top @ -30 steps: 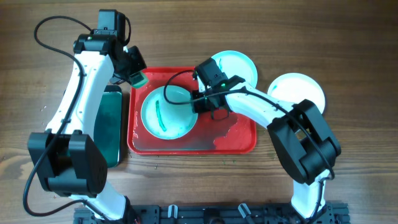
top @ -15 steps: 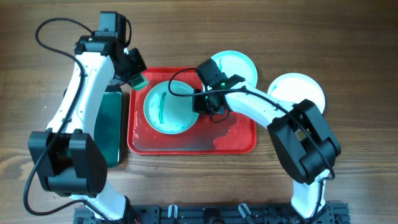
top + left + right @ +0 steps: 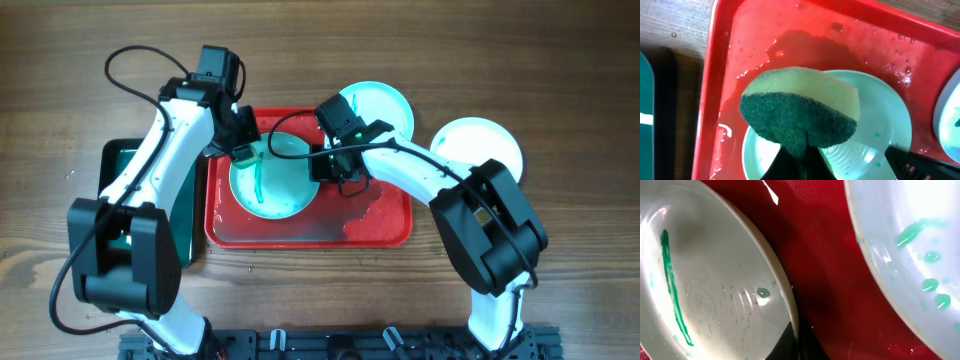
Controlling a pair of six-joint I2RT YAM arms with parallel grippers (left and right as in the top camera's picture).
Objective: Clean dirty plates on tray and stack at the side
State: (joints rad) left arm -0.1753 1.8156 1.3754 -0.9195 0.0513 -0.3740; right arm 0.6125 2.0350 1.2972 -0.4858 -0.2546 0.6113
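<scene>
Left arm (image 3: 165,155) and right arm (image 3: 410,168) both bend inward, jaws clamped tight.

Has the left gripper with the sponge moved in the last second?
Yes. The left gripper has moved from above the red tray's corner to above the streaked plate in it.

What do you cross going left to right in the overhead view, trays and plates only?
black tray → red tray → streaked plate → aqua-rimmed plate → white plate
</scene>
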